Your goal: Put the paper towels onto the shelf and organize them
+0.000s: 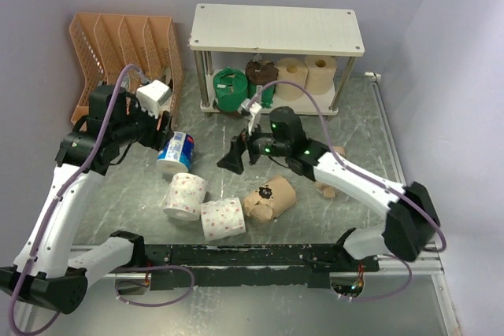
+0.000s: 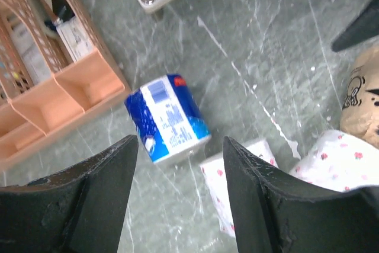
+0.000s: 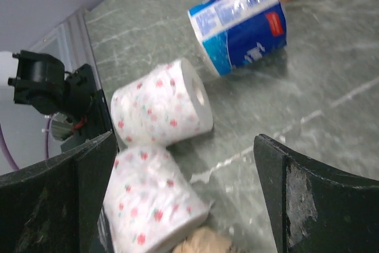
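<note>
Pale lilac walls (image 1: 441, 5) around a grey-green marbled bench (image 1: 362, 116), so here's how it looks from where I'm standing. From the overhead view the shelf (image 1: 276, 27) sits at the back, top board bare, and the lower tier already holds a green roll (image 1: 230, 88), a dark brown roll (image 1: 258, 72) and two tan rolls (image 1: 291, 76) side by side. The wrist cams don't show that row: the left one only catches a shelf leg and the green roll's bottom edge. The orange file organizer (image 1: 126, 45) is back left, and only the left wrist view shows papers tucked in its slots. The left gripper (image 2: 177, 143) hangs over the blue-white roll (image 1: 175, 153), jaws spread, nothing pinched; that roll lies on its side near the organizer's corner. The right gripper (image 3: 183, 140) is mid-bench with its jaws spread wide, also empty. Its camera shows what the top view blurs: little red flowers on the two speckled rolls (image 3: 160, 105), which lie touching each other, plus a red label on the blue one. A kraft-wrapped roll (image 1: 269, 198) lies just right of them.
</note>
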`<state>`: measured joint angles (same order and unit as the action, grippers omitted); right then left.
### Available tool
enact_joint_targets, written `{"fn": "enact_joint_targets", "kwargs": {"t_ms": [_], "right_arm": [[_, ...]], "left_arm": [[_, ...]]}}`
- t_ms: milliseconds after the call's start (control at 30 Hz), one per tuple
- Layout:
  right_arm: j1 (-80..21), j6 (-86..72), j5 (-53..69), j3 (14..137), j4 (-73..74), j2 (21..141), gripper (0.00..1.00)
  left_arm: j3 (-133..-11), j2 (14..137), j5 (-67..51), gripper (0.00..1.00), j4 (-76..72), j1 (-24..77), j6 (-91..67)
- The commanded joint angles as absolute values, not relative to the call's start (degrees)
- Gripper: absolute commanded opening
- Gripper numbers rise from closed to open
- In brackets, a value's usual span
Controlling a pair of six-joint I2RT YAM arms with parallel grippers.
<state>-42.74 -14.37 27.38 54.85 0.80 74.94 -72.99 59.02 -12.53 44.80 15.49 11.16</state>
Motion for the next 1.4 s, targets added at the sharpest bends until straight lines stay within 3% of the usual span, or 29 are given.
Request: {"fn": "enact_joint_targets", "kwargs": {"t_ms": [0, 300, 633, 1233, 1367], "right_arm": [[-42.6, -14.55, 37.01, 62.18, -12.33, 84.1, 1.0], [-42.5, -15.77, 45.71, 84.15, -16.37, 110.87, 1.0], [-41.85, -16.84, 45.86, 98.3, -14.98, 127.76, 1.0], [-44.09, -18.31, 44.36, 105.93, -14.32, 139.47, 1.0], [-45.41, -18.58, 43.59, 103.96, -14.86, 138.59, 0.92]], "left_arm": [[-71.81, 58.21, -17.24, 0.69, 51.82, 11.49, 11.91], [-70.47, 61.06, -28.68, 0.67, 53.14, -4.35, 9.87], [-69.37, 64.5, -40.25, 0.65, 52.5, -22.88, 8.61], [-66.59, 63.64, -44.59, 0.65, 51.34, -24.79, 9.75], [-66.53, 63.56, -44.43, 0.65, 51.44, -24.87, 10.0]]}}
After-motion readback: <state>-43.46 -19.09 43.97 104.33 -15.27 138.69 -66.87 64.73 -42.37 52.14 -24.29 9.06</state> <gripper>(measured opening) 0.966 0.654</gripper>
